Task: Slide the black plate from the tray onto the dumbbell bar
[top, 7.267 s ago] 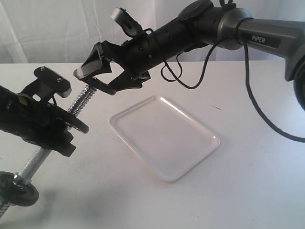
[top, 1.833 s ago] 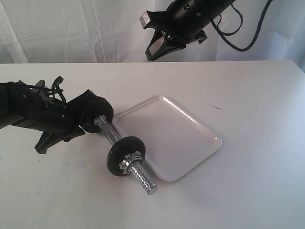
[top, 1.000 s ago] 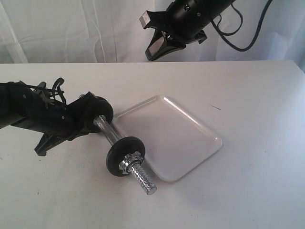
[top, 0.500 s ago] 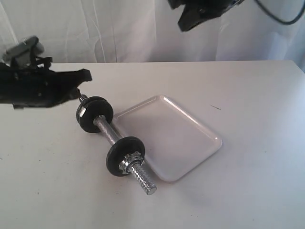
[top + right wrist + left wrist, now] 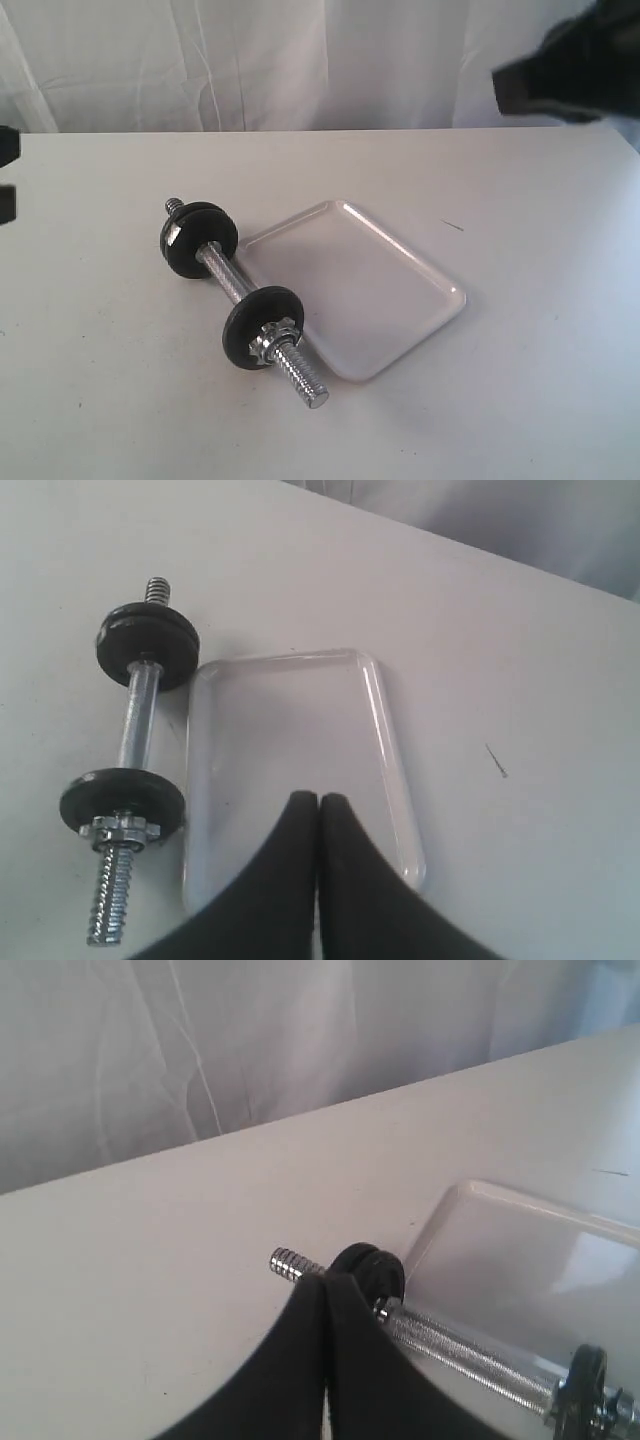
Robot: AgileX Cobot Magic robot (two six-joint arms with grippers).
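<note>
The dumbbell bar [image 5: 232, 288] lies flat on the white table, just left of the tray [image 5: 400, 255]. It carries two black discs: the far disc [image 5: 199, 240] and the near disc [image 5: 263, 325], which has a silver star nut [image 5: 273, 339] outside it. The tray holds nothing, and no loose black plate shows anywhere. My left gripper [image 5: 328, 1282] is shut and empty, hanging high up, off to the left of the far disc [image 5: 377, 1268] without touching it. My right gripper [image 5: 318, 800] is shut and empty, high up, off to the right of the tray [image 5: 385, 730]. The bar [image 5: 135, 730] lies beside the tray there too.
A dark blurred piece of the right arm [image 5: 565, 75] hangs at the top right, and a sliver of the left arm [image 5: 5, 175] shows at the left edge. A white curtain backs the table. A small dark mark [image 5: 453, 226] lies right of the tray.
The left arm has pulled back to the left edge, away from the bar it held a second ago. The right arm has swung off to the right. The bar has stayed where it was laid.
</note>
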